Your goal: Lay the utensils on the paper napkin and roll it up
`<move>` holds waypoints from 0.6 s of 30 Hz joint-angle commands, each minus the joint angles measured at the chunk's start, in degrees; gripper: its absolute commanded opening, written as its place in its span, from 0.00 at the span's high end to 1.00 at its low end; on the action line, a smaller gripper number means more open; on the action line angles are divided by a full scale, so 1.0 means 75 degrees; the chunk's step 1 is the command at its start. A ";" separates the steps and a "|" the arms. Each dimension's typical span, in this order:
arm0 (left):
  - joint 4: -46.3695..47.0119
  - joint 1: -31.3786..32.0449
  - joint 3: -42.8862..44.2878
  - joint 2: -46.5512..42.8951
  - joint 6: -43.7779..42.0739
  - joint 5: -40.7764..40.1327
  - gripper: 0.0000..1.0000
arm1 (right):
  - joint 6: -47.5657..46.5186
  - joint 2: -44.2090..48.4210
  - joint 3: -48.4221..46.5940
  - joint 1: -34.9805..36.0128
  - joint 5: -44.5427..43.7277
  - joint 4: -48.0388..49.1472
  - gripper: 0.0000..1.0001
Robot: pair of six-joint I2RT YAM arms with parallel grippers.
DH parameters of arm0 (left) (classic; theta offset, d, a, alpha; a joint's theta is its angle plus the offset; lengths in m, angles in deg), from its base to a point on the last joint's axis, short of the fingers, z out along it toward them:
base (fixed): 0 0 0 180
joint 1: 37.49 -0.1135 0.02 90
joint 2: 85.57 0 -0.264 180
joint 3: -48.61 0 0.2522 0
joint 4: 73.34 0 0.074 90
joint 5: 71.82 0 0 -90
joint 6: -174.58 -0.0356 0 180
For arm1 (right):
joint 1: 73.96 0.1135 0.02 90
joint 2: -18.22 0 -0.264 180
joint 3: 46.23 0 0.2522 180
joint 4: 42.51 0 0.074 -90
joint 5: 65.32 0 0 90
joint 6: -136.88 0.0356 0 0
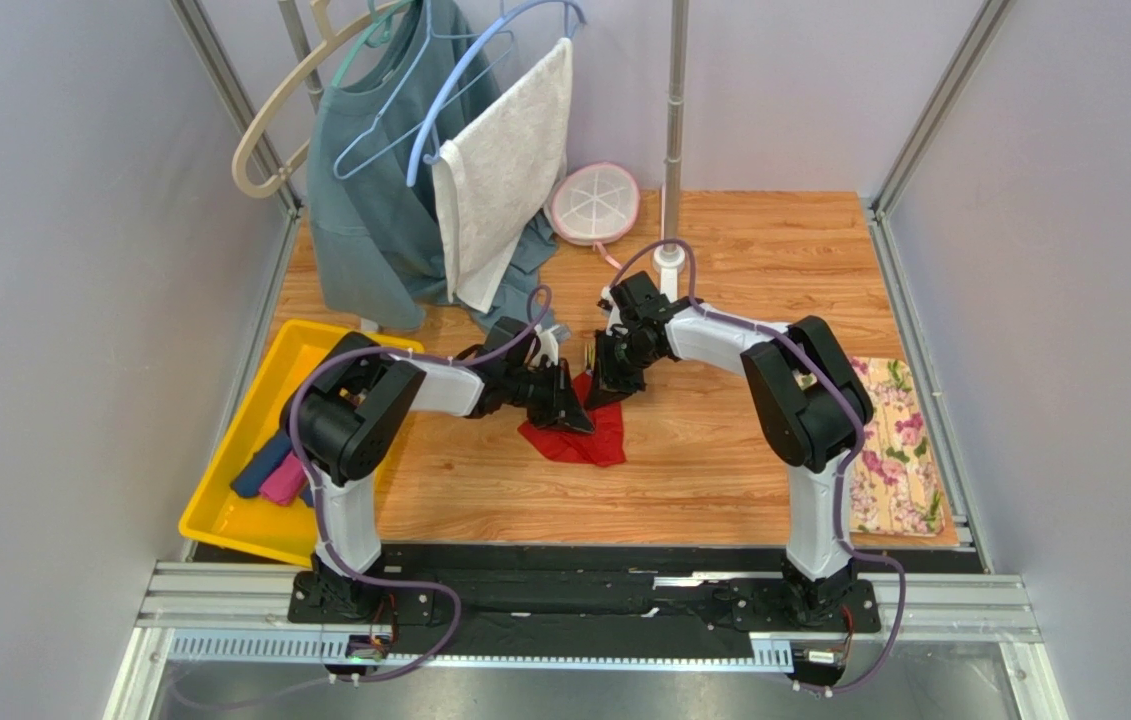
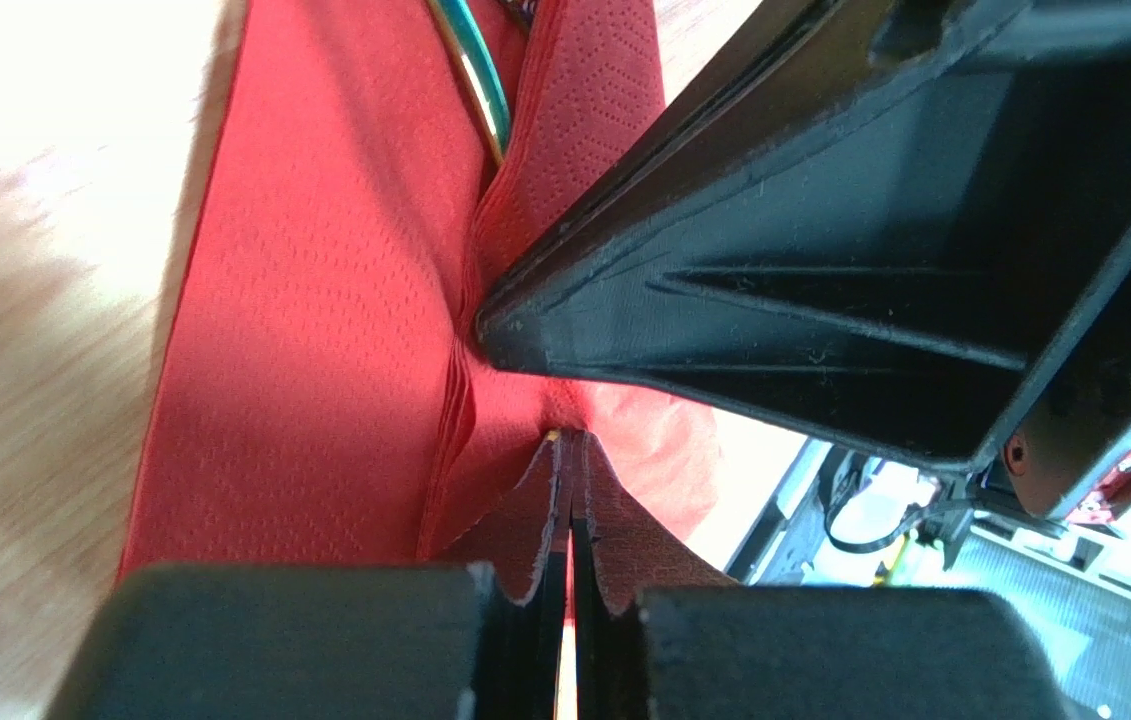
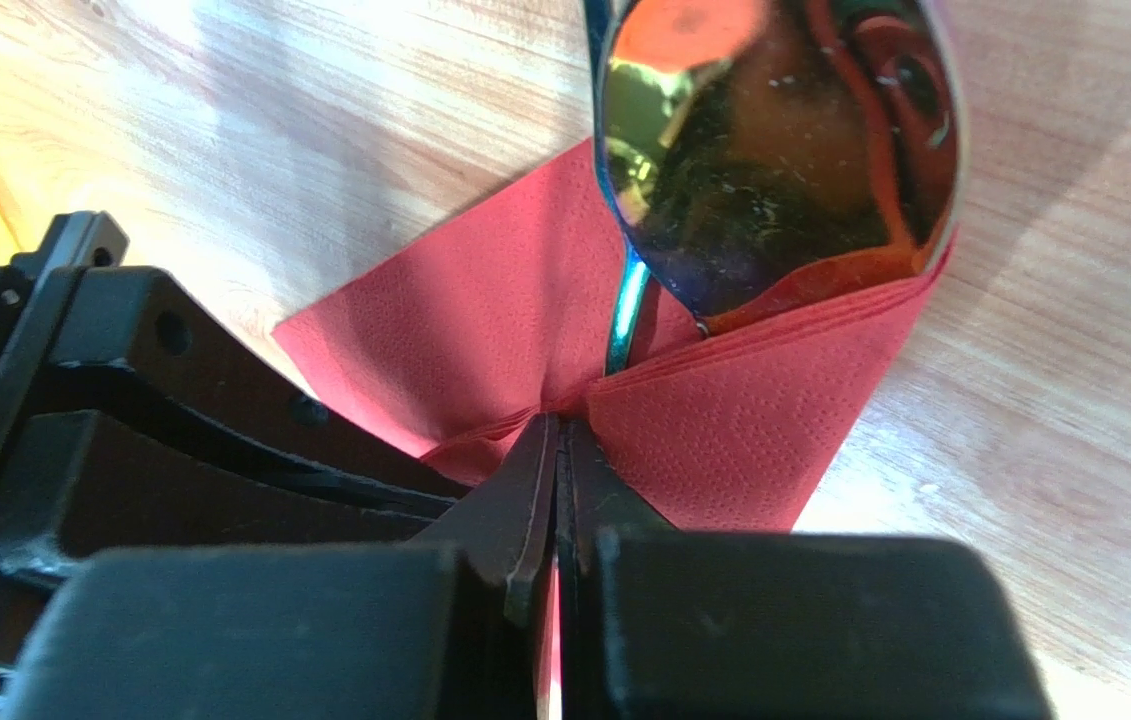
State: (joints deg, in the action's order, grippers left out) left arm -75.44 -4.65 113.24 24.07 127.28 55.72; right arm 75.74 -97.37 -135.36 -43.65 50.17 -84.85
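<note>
Wooden bench (image 1: 767, 450) mid-frame, with the red paper napkin (image 1: 586, 438) lying near its middle, a bit bunched. Left jaws and right jaws are both pinched shut on its folded edge, utensils (image 2: 474, 83) tucked inside, spoon bowl (image 3: 774, 150) poking out. Looks like the rolling step; next they'd need to turn the fold over together without tearing.

Plain grey walls (image 1: 60, 225) close in on three sides, with aluminium posts (image 1: 939, 102) at the back corners. The wooden tabletop (image 1: 706, 465) is brightly lit. At the back, a teal sweater (image 1: 353, 225) and a white towel (image 1: 504, 165) hang on hangers. A yellow tray (image 1: 263, 398) sits on the left, a floral cloth (image 1: 894, 450) on the right.
</note>
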 commanded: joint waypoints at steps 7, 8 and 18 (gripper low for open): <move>0.0262 -0.0148 -0.0502 -0.1084 0.0119 0.0045 0.87 | -0.0192 -0.0607 0.0112 0.0014 -0.0915 0.0060 1.00; 0.0204 -0.0148 -0.0490 -0.1096 0.0119 0.0034 0.87 | -0.0157 -0.0631 0.0112 0.0026 -0.0915 0.0049 1.00; -0.0745 -0.0206 -0.0478 -0.0405 -0.0126 -0.0563 1.00 | -0.0121 -0.0573 -0.0367 -0.0009 -0.0413 -0.0056 1.00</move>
State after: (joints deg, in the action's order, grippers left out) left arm -76.95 -5.40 109.38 18.63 127.61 54.06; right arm 76.62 -98.75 -136.54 -43.59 51.72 -84.98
